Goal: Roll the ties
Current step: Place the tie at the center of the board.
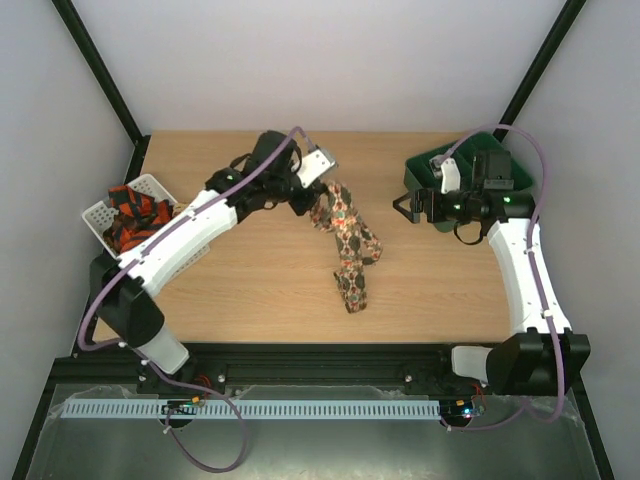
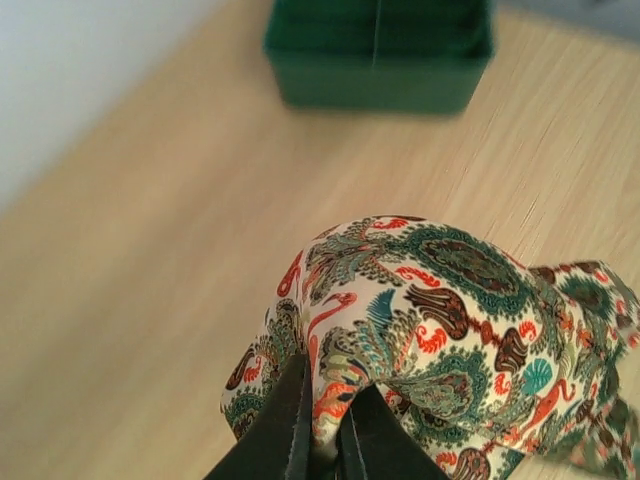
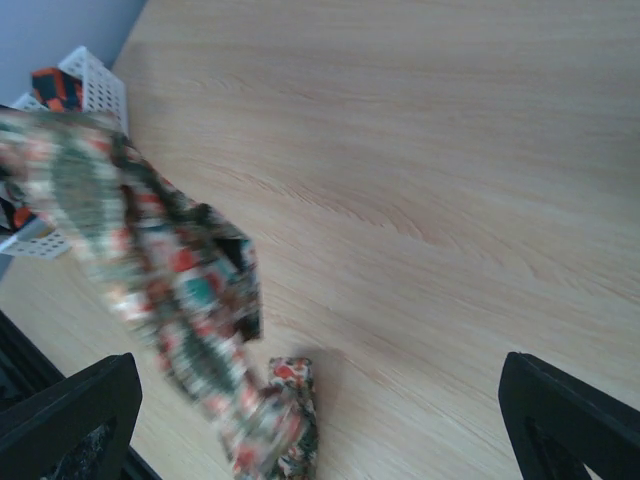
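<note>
You will find the long fabric necktie with the cream, green and red paisley print [image 1: 352, 245] near the middle of the light wooden table [image 1: 230, 290]. Its upper fold is raised and its lower end lies crumpled on the surface. The left gripper [image 1: 308, 200] is clamped on the raised fold. The right gripper [image 1: 402, 207] stands with its jaws wide apart and holds nothing, just beside the dark green plastic tray [image 1: 420, 175]. Note the red-orange and black ties [image 1: 135, 215] in the white plastic basket [image 1: 100, 212] at the table's left edge.

White shell links alternate with black joint housings on the left arm [image 1: 185, 238] and right arm [image 1: 522, 268]. A lilac cable [image 1: 546, 175] trails along each. Small green lights [image 1: 228, 178] glow near the wrists. The right gripper [image 3: 315, 400] has matte black jaws.
</note>
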Available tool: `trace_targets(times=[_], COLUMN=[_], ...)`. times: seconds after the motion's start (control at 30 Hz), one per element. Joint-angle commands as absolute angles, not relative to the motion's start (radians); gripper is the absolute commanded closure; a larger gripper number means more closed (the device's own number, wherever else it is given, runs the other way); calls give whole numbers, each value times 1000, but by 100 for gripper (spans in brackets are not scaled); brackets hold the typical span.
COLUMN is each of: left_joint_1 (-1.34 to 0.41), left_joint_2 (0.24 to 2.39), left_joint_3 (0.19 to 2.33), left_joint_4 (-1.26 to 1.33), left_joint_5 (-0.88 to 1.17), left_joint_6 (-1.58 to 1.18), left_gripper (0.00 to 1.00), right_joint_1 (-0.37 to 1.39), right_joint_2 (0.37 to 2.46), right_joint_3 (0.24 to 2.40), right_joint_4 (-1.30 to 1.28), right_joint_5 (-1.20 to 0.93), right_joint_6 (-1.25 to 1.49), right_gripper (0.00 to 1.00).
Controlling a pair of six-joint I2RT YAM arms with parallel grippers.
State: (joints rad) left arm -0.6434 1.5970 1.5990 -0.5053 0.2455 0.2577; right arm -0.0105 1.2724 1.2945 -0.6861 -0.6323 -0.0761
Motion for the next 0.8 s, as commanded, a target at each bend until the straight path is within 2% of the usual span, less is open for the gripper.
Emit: trace_targets(times=[0.0, 0.23, 0.27, 0.3, 0.37, 0.43, 0.47, 0.53, 0.6, 0.77], left_joint_1=[-542, -302, -289, -284, -281, -279, -282, -308, -348, -494], left_joint_2=[1680, 1908, 1950, 1988, 2039, 2016, 1988, 1916, 1829, 1707], left_joint_3=[1452, 1578, 1617, 1661, 1716, 1700, 1675, 1604, 1509, 1354], left_joint_4=[-457, -432, -456, -485, -534, -539, -541, -538, -556, -636], left_joint_5=[206, 68, 42, -1, -68, -26, 21, 92, 173, 295], left_joint_6=[272, 244, 247, 257, 289, 322, 354, 422, 535, 766], left_gripper=[98, 98, 95, 85, 56, 30, 22, 13, 10, 8], right_joint_1=[-18, -23, -24, -26, -29, -33, -35, -41, -49, -66], right_joint_2=[1229, 1228, 1232, 1236, 1244, 1250, 1249, 1249, 1248, 1248], right_joint_3=[1226, 1184, 1182, 1184, 1191, 1197, 1198, 1195, 1187, 1176], right_joint_4=[-740, -735, -730, -728, -728, -729, -727, -726, -724, -715], right_joint_5=[-553, -533, -535, -539, -541, -541, -541, -546, -556, -587], right_joint_6=[-124, -120, -114, -111, -106, -104, -102, -96, -92, -81], right_gripper=[1, 2, 1, 1, 1, 1, 1, 2, 2, 1])
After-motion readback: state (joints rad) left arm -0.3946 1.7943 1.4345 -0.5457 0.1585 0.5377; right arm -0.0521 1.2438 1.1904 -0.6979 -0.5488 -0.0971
